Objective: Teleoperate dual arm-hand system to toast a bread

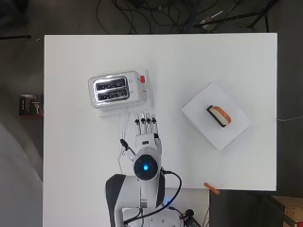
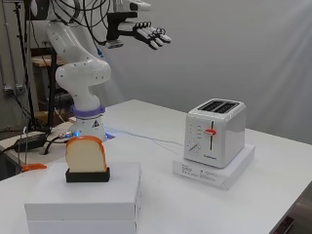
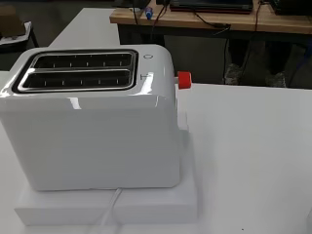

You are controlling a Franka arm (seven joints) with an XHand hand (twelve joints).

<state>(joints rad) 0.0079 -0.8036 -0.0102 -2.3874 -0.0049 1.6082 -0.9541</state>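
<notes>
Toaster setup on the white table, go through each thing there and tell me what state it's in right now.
Toaster: upright on a flat white box, both slots empty.
Toaster lever: red knob near the top of its slot, not pressed down.
Bread slice: standing on edge in a black holder, on top of white boxes, untouched.
Hand: open, fingers straight, raised high above the table, holding nothing.

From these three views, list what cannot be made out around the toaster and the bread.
- Toaster slots: their depth is dark in the overhead and wrist views, so the bottoms stay unseen.
- Toaster front markings: too small in the side view.
- Bread slice: its far face is turned away in the side view; overhead shows it only at a slant.
- Hand: absent from the wrist view.
</notes>
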